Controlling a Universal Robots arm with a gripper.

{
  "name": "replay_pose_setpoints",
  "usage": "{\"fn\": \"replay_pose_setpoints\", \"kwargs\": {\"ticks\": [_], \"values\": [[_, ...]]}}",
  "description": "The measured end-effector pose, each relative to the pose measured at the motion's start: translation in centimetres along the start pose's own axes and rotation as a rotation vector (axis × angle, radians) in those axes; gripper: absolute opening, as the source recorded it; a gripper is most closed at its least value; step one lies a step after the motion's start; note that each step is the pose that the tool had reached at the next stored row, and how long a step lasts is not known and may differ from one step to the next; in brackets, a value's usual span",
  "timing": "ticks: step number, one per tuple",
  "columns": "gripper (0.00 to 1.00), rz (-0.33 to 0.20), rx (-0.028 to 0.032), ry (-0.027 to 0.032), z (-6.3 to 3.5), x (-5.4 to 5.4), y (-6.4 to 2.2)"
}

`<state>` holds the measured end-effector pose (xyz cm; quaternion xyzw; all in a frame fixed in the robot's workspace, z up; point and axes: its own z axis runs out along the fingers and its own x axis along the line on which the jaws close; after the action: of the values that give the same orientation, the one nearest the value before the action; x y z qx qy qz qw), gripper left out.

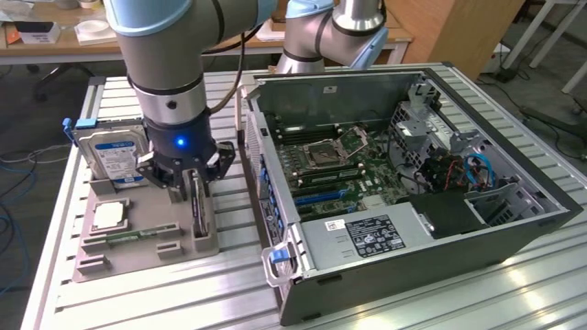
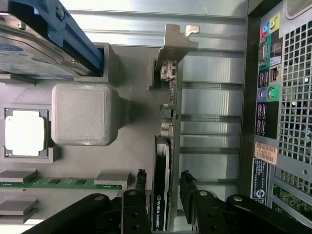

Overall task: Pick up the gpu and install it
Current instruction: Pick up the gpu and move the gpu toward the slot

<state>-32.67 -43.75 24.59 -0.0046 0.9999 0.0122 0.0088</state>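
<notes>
On grey plastic parts holder [image 1: 137, 253] [image 2: 136, 141], at exterior view's left of open black computer case [image 1: 500, 237] [image 2: 292, 97], gpu [image 1: 197, 214] [image 2: 162, 156] stood on edge in slot: thin green circuit-board card, black fan block, silver end bracket. Black gripper [image 1: 190, 185] [image 2: 164, 176] hung directly over card. Fingers [image 2: 142, 183] parted, one each side of fan block, slim gaps both sides, no grip yet. Silver hard drive with blue-white label [image 1: 110, 158] [image 2: 34, 53] stood upright at holder's far-left corner. Square silver processor chip [image 1: 108, 214] [image 2: 24, 134] and narrow green memory stick [image 1: 128, 237] [image 2: 58, 183] lay left of card.
</notes>
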Motion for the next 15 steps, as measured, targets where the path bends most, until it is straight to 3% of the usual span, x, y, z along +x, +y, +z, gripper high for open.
{"fn": "replay_pose_setpoints", "kwargs": {"ticks": [15], "values": [[0.41,0.000,0.0000,0.0000,1.82,0.0,-0.11]]}}
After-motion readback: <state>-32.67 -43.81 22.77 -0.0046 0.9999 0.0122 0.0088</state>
